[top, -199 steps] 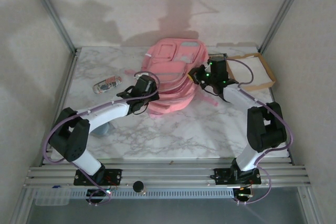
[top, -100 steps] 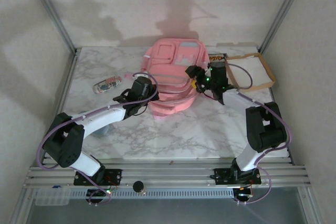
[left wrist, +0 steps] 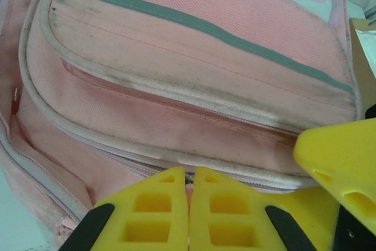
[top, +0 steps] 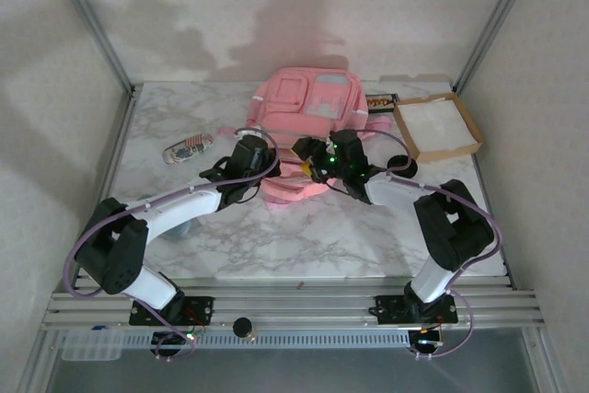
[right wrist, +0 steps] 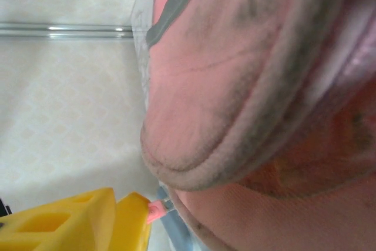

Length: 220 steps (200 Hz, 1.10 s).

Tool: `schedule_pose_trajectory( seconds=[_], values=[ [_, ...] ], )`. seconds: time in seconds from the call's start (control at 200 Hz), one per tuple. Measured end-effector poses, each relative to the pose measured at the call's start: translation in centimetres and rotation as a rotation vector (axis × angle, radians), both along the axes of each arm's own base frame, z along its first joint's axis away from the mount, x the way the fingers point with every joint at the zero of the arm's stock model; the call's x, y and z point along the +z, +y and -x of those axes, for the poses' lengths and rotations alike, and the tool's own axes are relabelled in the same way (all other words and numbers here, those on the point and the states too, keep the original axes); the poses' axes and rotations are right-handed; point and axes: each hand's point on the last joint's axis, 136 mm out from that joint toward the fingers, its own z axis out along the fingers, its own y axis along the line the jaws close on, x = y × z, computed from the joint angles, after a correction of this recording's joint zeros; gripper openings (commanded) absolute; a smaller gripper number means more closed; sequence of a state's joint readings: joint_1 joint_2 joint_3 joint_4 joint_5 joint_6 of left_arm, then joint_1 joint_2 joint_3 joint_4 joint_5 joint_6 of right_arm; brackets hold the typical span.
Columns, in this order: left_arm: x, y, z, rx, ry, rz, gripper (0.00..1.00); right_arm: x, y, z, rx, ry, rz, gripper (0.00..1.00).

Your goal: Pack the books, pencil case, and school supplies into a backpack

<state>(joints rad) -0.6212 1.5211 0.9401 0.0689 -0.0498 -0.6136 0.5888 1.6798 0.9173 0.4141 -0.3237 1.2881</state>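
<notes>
The pink backpack [top: 308, 103] stands at the middle rear of the table, its dirty front pocket [left wrist: 194, 69] close before my left wrist. My left gripper [left wrist: 189, 195] [top: 274, 172] is shut on a small pink zipper pull [left wrist: 189, 181] at the bag's lower seam. My right gripper [top: 306, 161] hovers just to its right; one of its yellow fingers [left wrist: 338, 160] reaches into the left wrist view. In the right wrist view the pull [right wrist: 155, 210] sticks out beside yellow finger pads [right wrist: 70, 224], and the bag hides how wide the right jaws stand. A patterned pencil case [top: 189, 147] lies at the left. A dark book [top: 379, 98] lies to the right of the bag.
A brown tray [top: 471, 126] with white inside sits at the back right. A small dark round thing [top: 402, 166] lies beside the right forearm. Something pale blue [top: 181, 225] shows under the left arm. Frame posts and walls close the table's sides.
My right gripper has swung left from the bag's right side to beside the left gripper. The backpack has stayed nearly where it was. The left gripper has stayed shut.
</notes>
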Motion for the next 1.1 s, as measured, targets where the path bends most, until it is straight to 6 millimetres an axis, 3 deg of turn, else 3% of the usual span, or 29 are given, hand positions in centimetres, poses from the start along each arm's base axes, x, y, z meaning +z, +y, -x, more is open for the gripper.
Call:
schedule_pose_trajectory(
  seconds=[0.085,0.23,0.436,0.641,0.831,1.102],
  values=[
    [0.0,0.2,-0.1,0.009,-0.004,-0.005,0.0,0.6,0.1,-0.8,-0.037,-0.023,0.009,0.3],
    [0.1,0.4,-0.1,0.023,-0.01,-0.016,0.0,0.6,-0.6,-1.7,-0.105,-0.033,0.031,0.0],
    [0.3,1.5,0.3,0.06,-0.033,-0.036,0.0,1.6,-1.5,-1.4,-0.108,-0.046,0.056,0.0],
    [0.9,3.3,1.0,0.109,-0.076,-0.035,0.0,3.9,-4.6,-1.6,-0.077,-0.033,0.013,0.0],
    [1.4,4.2,0.1,0.142,-0.118,-0.006,0.0,4.2,-7.3,-1.9,-0.024,0.013,-0.02,0.0],
    [1.6,5.6,-2.4,0.169,-0.215,0.078,0.0,5.4,-9.5,-2.0,0.047,0.038,-0.064,0.0]
  ],
)
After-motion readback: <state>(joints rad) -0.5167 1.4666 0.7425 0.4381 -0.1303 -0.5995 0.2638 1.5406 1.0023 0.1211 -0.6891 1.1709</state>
